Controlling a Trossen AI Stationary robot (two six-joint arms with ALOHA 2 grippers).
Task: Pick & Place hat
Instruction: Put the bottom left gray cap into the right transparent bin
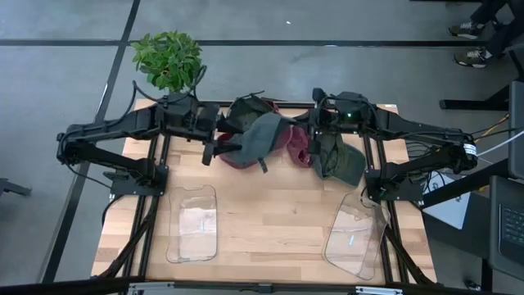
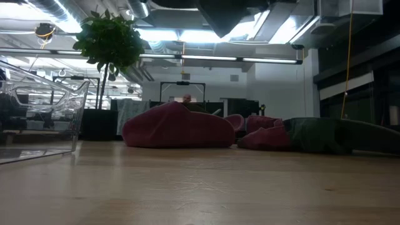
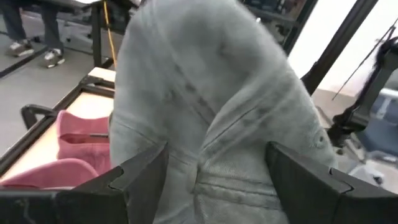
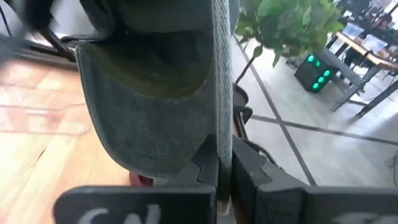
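A grey hat (image 1: 264, 135) sits raised above the red hats (image 1: 237, 156), between the wide-set fingers of my left gripper (image 1: 219, 141); it fills the left wrist view (image 3: 211, 106). My right gripper (image 1: 316, 138) is shut on the same grey hat (image 1: 337, 160), whose curved brim (image 4: 143, 124) shows in the right wrist view. Red hats (image 2: 175, 128) lie by their lower edges on the far half of the table. A dark green piece (image 2: 331, 134) lies beside them. My left gripper does not show in the low view. My left gripper has the grey hat's crown (image 3: 214, 162) between its two fingers (image 3: 134, 177), which stand far apart on either side of it. The cloth creases inward between them. The fingers come nearly level from the table's left, and the hat is clear of the table. My right gripper pinches a thin edge of the grey hat (image 4: 222, 140) beside its brim between its shut fingers (image 4: 249, 168). The fingers come nearly level from the table's right. The hat hangs below and in front of them, its brim turned down.
Two clear plastic bins stand on the near half of the table, one left (image 1: 192, 223) and one right (image 1: 354, 238); the left one also shows in the low view (image 2: 37, 119). A potted plant (image 1: 168, 57) stands beyond the far left corner. Bare wood lies between the bins.
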